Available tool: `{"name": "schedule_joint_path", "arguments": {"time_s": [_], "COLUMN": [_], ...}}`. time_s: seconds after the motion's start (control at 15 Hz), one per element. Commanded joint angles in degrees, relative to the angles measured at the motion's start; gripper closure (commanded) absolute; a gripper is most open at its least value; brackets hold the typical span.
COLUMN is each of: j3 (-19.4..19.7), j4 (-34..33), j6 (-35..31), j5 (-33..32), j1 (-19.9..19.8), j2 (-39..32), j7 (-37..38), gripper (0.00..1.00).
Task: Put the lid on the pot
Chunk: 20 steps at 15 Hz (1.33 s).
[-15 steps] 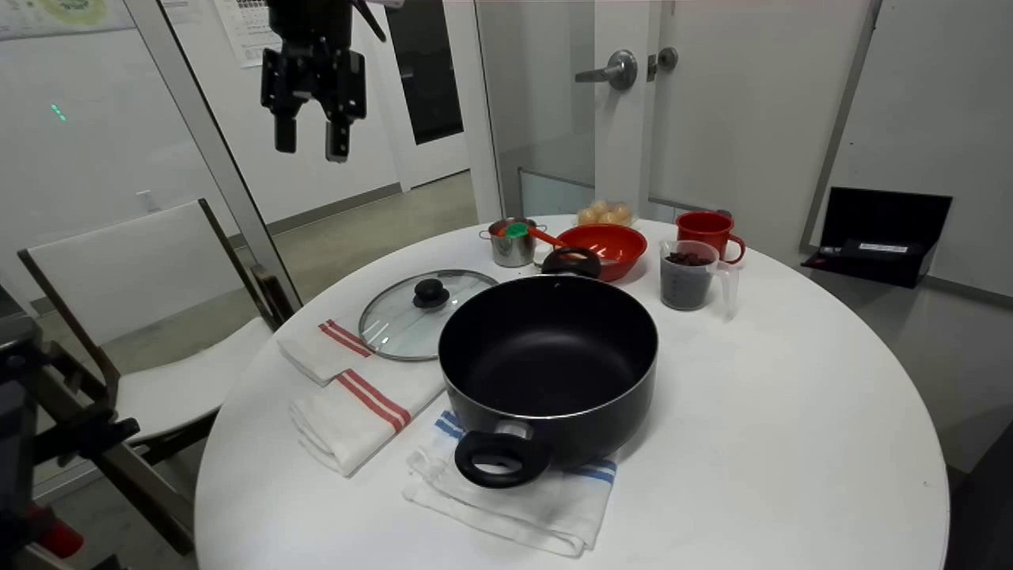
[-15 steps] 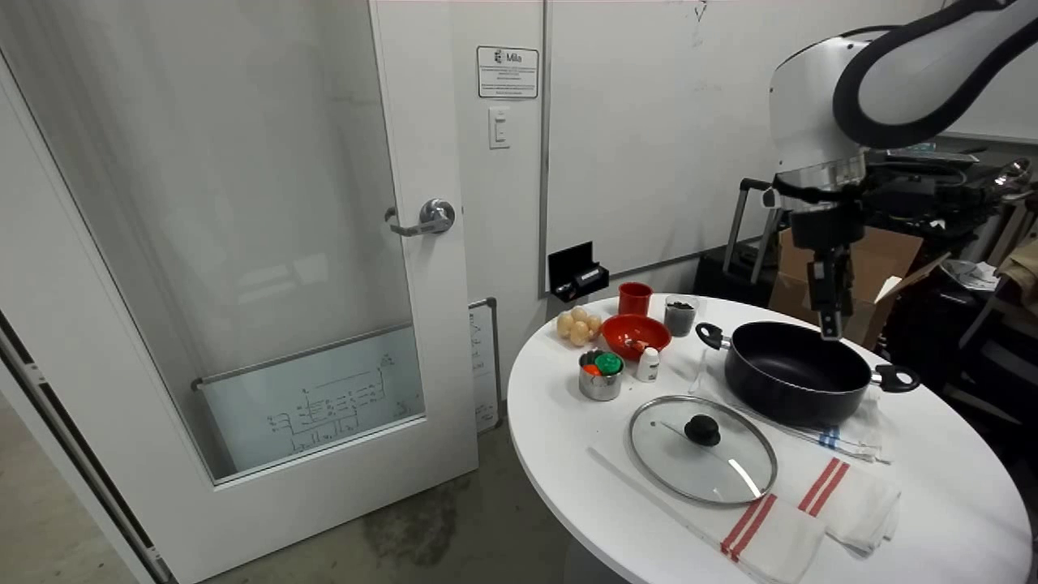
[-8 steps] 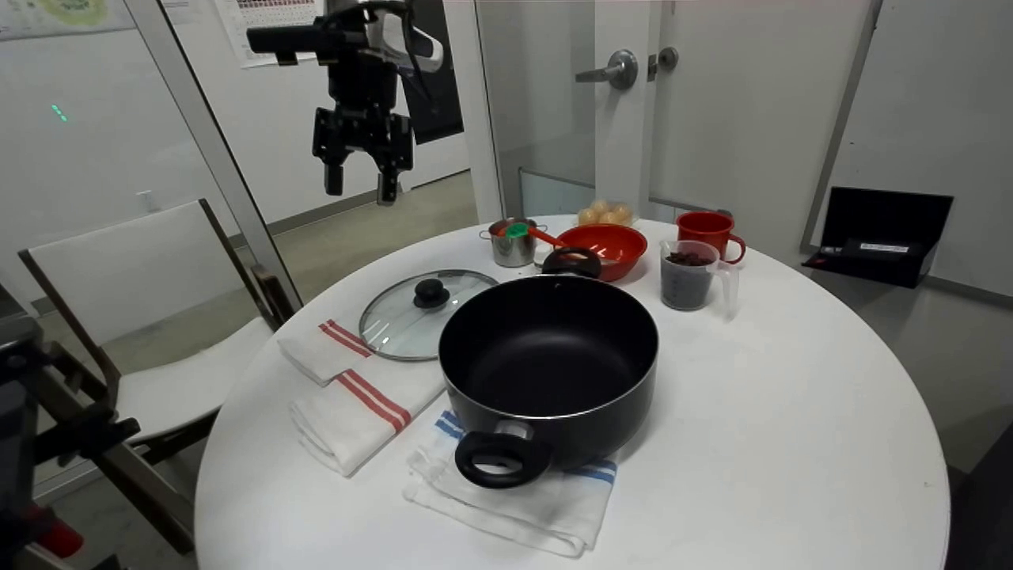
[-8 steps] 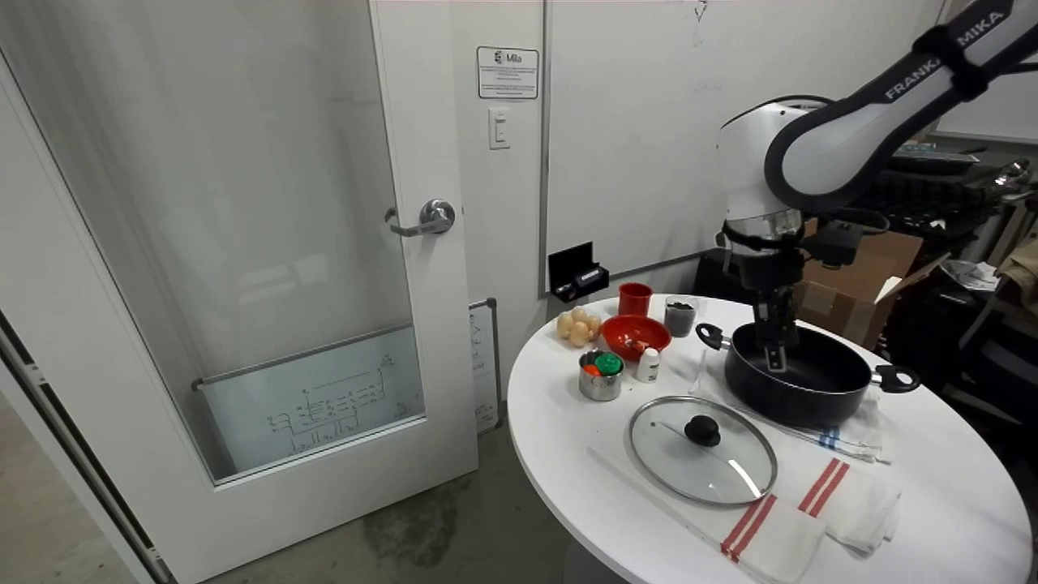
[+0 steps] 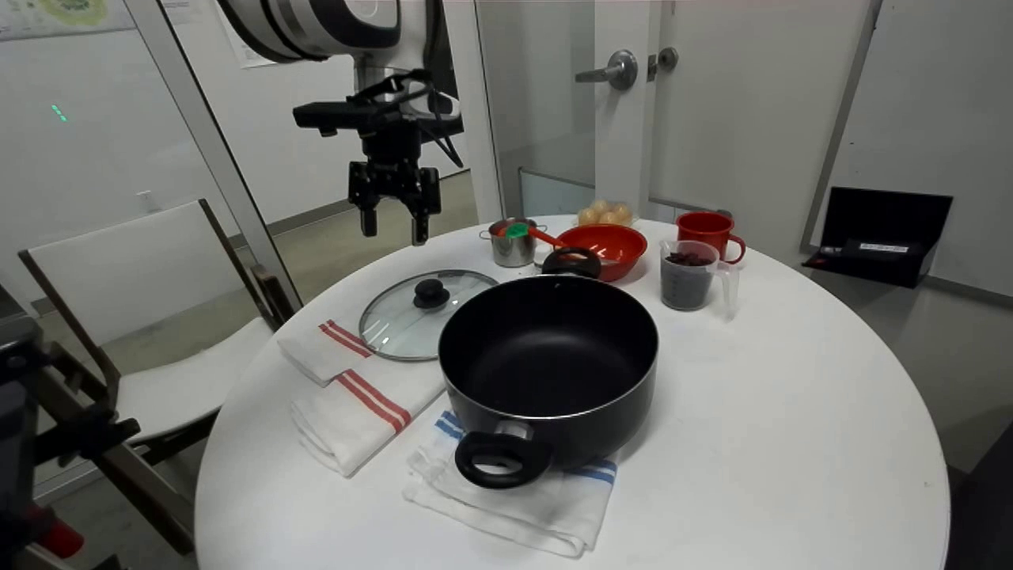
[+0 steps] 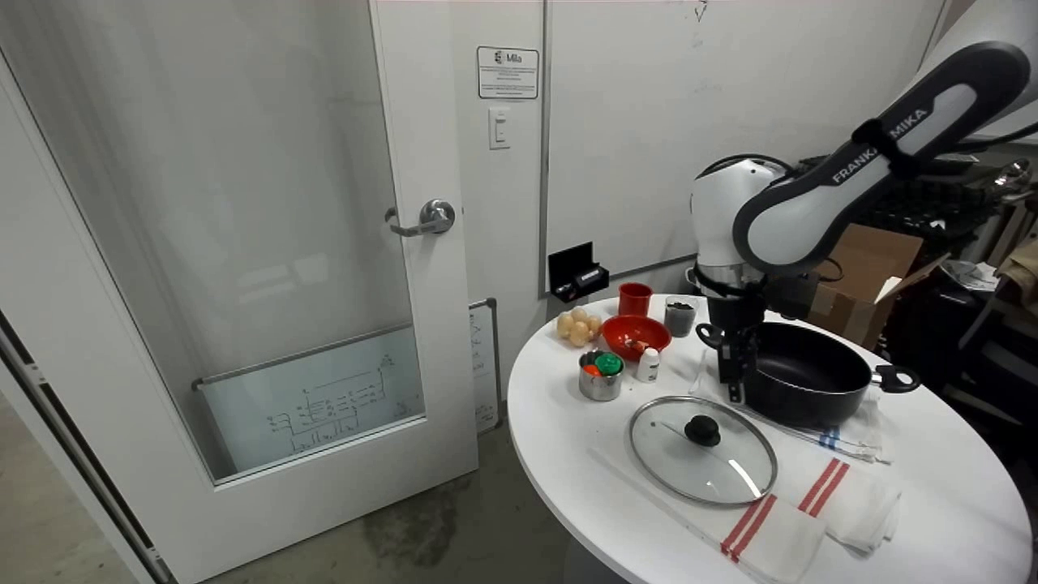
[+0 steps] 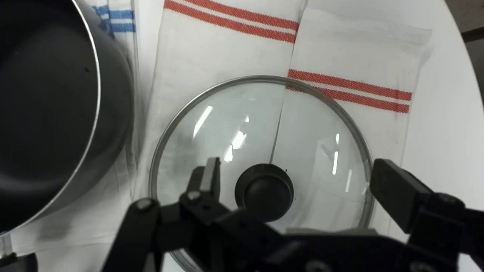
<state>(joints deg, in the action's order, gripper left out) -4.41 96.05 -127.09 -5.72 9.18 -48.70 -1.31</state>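
Note:
The clear glass lid (image 5: 396,321) lies flat on the towels, black knob (image 5: 430,294) upward; the lid also shows in an exterior view (image 6: 669,454). The black pot (image 5: 554,356) stands uncovered beside it and shows in an exterior view (image 6: 811,365) and at the left of the wrist view (image 7: 45,113). My gripper (image 5: 394,230) is open and empty, pointing down, above the lid and apart from it. In the wrist view the knob (image 7: 266,194) lies between the open fingers of the gripper (image 7: 297,177), closer to the left finger (image 7: 211,175).
Red-striped towels (image 7: 227,45) lie under the lid, and a blue-striped towel (image 5: 546,514) under the pot. A metal cup (image 6: 600,386), a red bowl (image 6: 636,332), a white bottle (image 6: 648,367), a red mug (image 5: 704,229) and a measuring cup (image 5: 684,285) stand behind.
My gripper has come down and moved from above the pot's side toward the lid, rightward in an exterior view and leftward in an exterior view. It stays open. Lid and pot have not moved.

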Motion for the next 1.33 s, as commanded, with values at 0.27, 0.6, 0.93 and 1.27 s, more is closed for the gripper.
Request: {"name": "schedule_joint_path", "arguments": {"time_s": [0.27,0.6,0.93,1.27], "j3": [0.8,0.7,0.6,0.8], "j4": [-8.4,-13.1,-17.7,-21.6], "j6": [-2.0,-1.4,-0.5,0.2], "j5": [-0.9,-0.9,-0.7,-0.5], "j1": [2.2,2.8,2.3,1.7], "j2": [-9.8,-14.1,-17.6,-19.9], "j7": [0.6,0.0,-1.0,-1.7], "gripper": [0.0,0.0,0.0,0.0]}}
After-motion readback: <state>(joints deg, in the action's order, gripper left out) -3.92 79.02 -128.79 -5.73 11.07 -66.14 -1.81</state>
